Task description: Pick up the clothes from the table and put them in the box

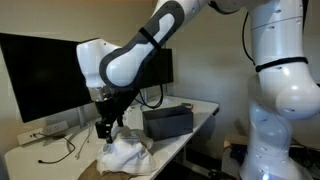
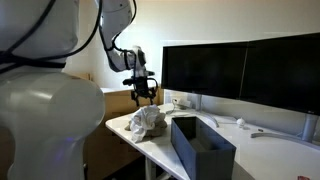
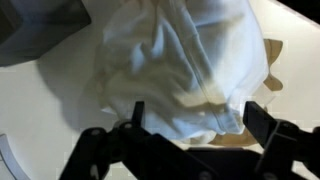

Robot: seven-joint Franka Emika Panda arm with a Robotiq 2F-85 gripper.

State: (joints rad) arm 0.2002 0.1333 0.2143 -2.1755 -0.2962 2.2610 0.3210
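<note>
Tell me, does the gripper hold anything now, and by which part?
Nothing is held. The gripper is open, its fingers spread just above the crumpled white cloth.

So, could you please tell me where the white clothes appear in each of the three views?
In an exterior view: the white clothes lie at lower centre, left of the dark box.
In an exterior view: the white clothes lie left of centre, again left of the dark box.
Wrist view: the white clothes fill most of the frame, above the open fingers.
Shared landmark: the dark box, in both exterior views.
</note>
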